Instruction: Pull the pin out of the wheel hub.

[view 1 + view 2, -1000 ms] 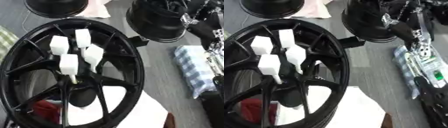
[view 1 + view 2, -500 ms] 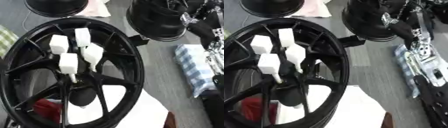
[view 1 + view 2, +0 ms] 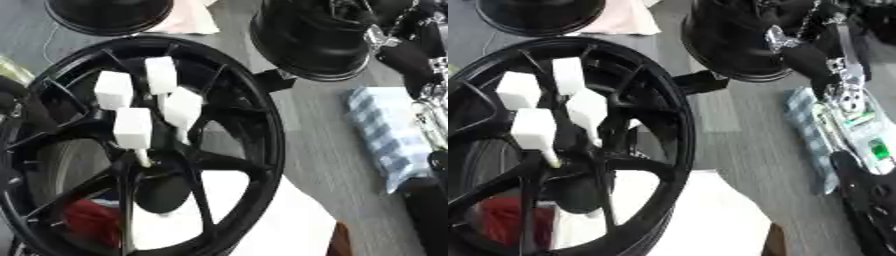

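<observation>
**Wheel hub with four white pins seated; right arm alongside, hands not readable**

The black spoked wheel hub [image 3: 140, 150] lies flat, filling the left and centre of both views. Four white block-headed pins stand clustered above its centre: one pin [image 3: 133, 128] nearest the camera, with a thin white stem running down into the hub, and three further pins [image 3: 162, 75] behind it, close together. All appear seated in the hub; none is held.

Under the hub lies a white sheet [image 3: 262, 210], and a red object [image 3: 87, 220] shows through the lower spokes; its nature cannot be made out.

Beyond the hub, a second black wheel [image 3: 319, 40] stands at upper right and a third black wheel [image 3: 109, 15] at upper left, resting on a pale pink cloth [image 3: 188, 20].

To the right lies a blue-and-white checked cloth [image 3: 385, 135]. The robot's right arm [image 3: 846, 100], black with silver joints, runs down the right edge above it; a green label [image 3: 879, 150] on it is unreadable. Whether its fingers are spread or curled cannot be told. The left hand shows at the left edge, over the wheel's rim.
</observation>
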You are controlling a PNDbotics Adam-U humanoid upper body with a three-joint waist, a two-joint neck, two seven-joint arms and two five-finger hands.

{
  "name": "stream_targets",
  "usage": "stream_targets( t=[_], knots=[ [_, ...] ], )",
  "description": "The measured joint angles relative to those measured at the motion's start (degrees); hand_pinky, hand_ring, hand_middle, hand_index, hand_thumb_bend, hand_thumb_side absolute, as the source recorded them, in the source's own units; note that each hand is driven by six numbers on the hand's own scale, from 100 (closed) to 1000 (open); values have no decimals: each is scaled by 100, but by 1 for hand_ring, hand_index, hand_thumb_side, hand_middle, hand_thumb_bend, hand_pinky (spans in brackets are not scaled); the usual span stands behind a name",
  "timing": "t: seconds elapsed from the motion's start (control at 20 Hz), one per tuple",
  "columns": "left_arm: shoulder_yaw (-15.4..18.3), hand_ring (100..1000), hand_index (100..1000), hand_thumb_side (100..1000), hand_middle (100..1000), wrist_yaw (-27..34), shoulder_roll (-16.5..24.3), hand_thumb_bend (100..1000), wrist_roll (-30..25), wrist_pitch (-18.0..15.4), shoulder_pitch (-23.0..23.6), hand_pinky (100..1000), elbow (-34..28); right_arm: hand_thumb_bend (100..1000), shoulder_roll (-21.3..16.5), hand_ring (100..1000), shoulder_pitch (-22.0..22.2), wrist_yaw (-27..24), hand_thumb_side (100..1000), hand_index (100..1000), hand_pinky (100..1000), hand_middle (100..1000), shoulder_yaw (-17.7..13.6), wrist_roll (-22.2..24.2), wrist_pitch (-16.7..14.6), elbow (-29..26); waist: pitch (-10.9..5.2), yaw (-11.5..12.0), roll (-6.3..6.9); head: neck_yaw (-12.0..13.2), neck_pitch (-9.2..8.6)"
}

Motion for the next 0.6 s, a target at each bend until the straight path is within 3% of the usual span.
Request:
stream_targets(
  t=[0.05, 0.1, 0.15, 0.35, 0.6],
  knots=[
    [-24, 805, 880, 732, 754, -17, -59, 201, -3, -6, -49, 865, 49, 340, 1, 587, -12, -4, 131, 611, 648, 478, 0, 6, 1, 0, 0, -3, 6, 20, 0],
    [-41, 804, 880, 774, 753, -28, -110, 138, -4, -9, -95, 865, 101, 331, 6, 587, -24, -7, 131, 611, 648, 478, 1, 10, 1, 0, 0, -6, 8, 31, -1],
    [-47, 804, 881, 729, 752, -35, -158, 195, -5, -10, -139, 864, 158, 339, 13, 587, -30, -10, 131, 611, 648, 478, 2, 13, 0, 0, 0, -13, 8, 41, -1],
    [-17, 788, 881, 764, 733, -37, -309, 186, -7, 41, -319, 863, 415, 342, 39, 587, -29, -20, 130, 611, 648, 478, 2, 17, -3, 0, 0, -28, 30, 56, -1],
    [104, 790, 893, 712, 733, -55, -455, 246, 108, 458, -461, 867, 704, 341, 41, 587, -29, -33, 131, 610, 647, 478, 2, 17, -4, 0, 0, -59, 41, 68, -1]
  ],
)
